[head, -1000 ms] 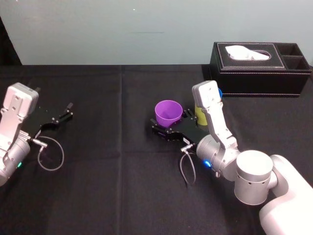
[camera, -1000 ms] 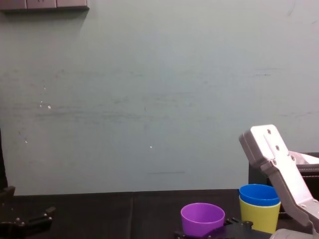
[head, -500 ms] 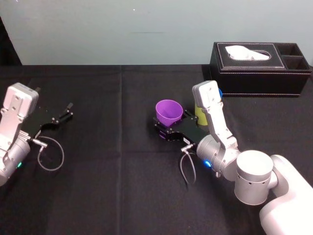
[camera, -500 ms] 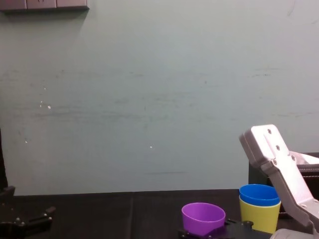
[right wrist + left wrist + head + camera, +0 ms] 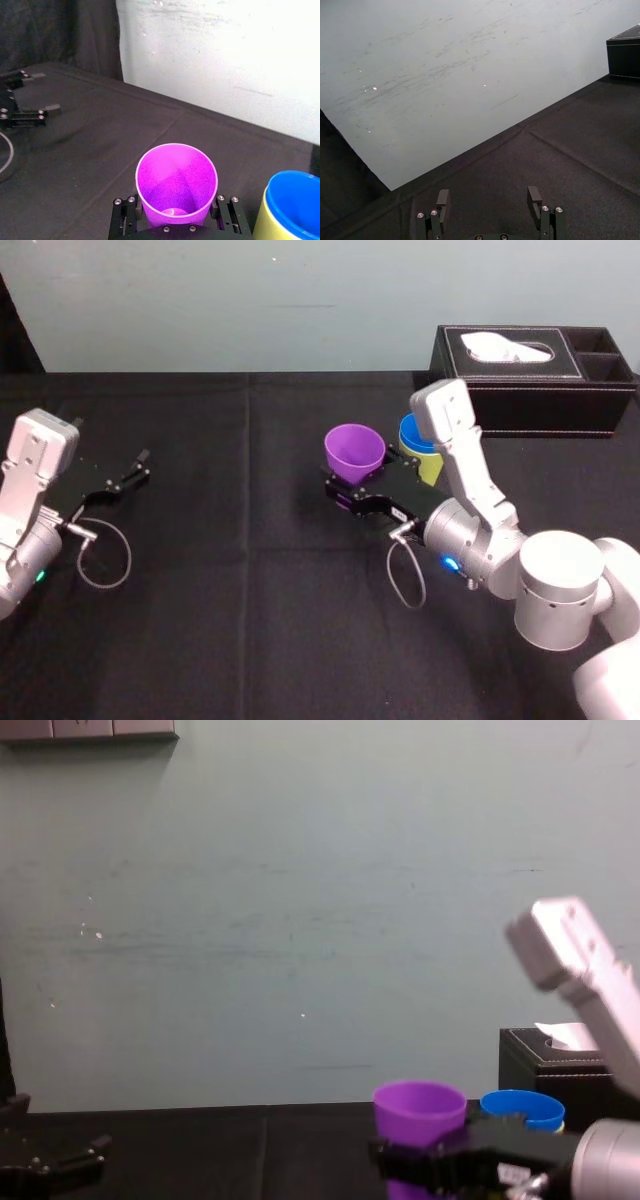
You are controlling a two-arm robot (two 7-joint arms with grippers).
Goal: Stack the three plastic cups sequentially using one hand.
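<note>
The purple cup (image 5: 354, 450) hangs upright a little above the black table, and my right gripper (image 5: 352, 480) is shut on its lower wall. In the right wrist view both fingers (image 5: 131, 211) press the purple cup (image 5: 176, 180) from either side. Just to its right stands the blue cup (image 5: 413, 430), nested inside the yellow-green cup (image 5: 431, 469). The chest view shows the purple cup (image 5: 420, 1106) raised slightly higher than the blue cup's rim (image 5: 522, 1105). My left gripper (image 5: 125, 480) rests open at the table's left side, fingers (image 5: 442, 199) apart with nothing between them.
A black tissue box (image 5: 530, 370) with side compartments stands at the back right, close behind the nested cups. A black cloth (image 5: 240, 570) covers the table. A looped cable (image 5: 105, 555) lies beside the left arm.
My right gripper has shut on the purple cup, lifted it off the table and carried it right, closer to the blue and yellow-green pair. The left arm has not moved.
</note>
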